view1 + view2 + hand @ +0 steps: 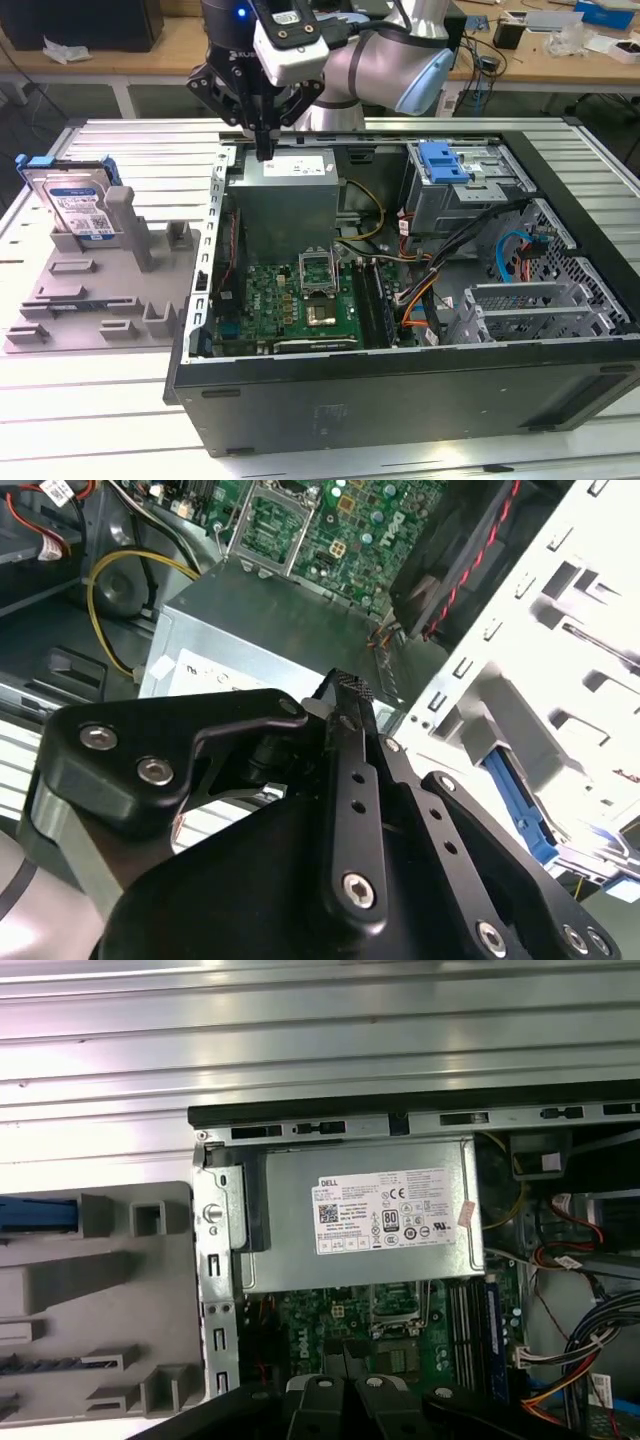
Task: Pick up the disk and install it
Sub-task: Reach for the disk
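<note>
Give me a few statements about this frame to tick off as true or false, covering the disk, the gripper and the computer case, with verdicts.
1. The disk stands in the grey holder, outside the computer case. True.
2. The gripper holds the disk. False: it is shut and empty, above the grey power supply box.
3. The case is open and the motherboard shows. True.
4. The holder sits to the exterior view's right of the case. False: it sits to the exterior view's left.
</note>
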Tool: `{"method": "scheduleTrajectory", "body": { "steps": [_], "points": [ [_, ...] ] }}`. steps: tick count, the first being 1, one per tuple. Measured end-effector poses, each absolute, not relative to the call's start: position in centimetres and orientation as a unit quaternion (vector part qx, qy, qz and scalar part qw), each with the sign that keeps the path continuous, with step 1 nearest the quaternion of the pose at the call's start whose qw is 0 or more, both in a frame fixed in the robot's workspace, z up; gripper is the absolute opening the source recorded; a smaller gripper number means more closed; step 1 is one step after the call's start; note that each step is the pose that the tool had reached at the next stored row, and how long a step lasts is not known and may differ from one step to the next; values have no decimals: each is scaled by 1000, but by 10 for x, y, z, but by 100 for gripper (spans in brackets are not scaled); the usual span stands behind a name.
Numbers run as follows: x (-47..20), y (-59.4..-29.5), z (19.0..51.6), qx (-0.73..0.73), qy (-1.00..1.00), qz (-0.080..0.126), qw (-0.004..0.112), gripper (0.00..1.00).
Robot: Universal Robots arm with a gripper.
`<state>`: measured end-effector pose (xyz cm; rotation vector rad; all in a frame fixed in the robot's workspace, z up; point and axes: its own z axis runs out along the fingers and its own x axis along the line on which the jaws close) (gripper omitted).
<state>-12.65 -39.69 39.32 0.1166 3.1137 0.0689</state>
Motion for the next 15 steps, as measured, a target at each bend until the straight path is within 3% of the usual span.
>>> {"method": "scheduleTrajectory", "body": {
  "steps": [15],
  "points": [
    [-190, -374, 385, 39, 999, 22, 13, 11]
  ]
}}
